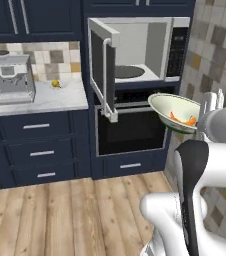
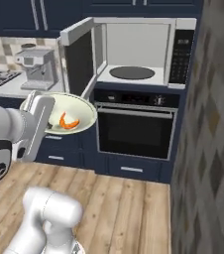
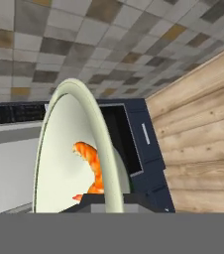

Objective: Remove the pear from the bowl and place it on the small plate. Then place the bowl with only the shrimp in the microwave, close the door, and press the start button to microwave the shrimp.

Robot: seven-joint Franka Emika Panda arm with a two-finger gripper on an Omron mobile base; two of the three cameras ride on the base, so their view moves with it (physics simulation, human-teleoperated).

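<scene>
You've got the bowl (image 2: pixel 70 113) pinched by its rim in the hand (image 3: pixel 106 201), fingers pressed tight on the edge, and it's hanging in the air in front of the black oven (image 1: pixel 131 131), lower than the microwave (image 2: pixel 139 52) opening. The shrimp (image 2: pixel 68 122) is the only thing in it, sitting toward the low side since the bowl's tilted a bit. So level it out first or the shrimp may slide, then lift until the bowl's bottom clears the microwave's lower edge and push straight in onto the dark turntable (image 2: pixel 132 73). The main thing in your way is the door (image 1: pixel 104 70): it's swung out on the left of the opening, so come in from the front or right and don't clip it. Further off, the pear (image 1: pixel 55 84) is on the counter, next to the coffee machine (image 1: pixel 13 77), well clear of your path.
</scene>
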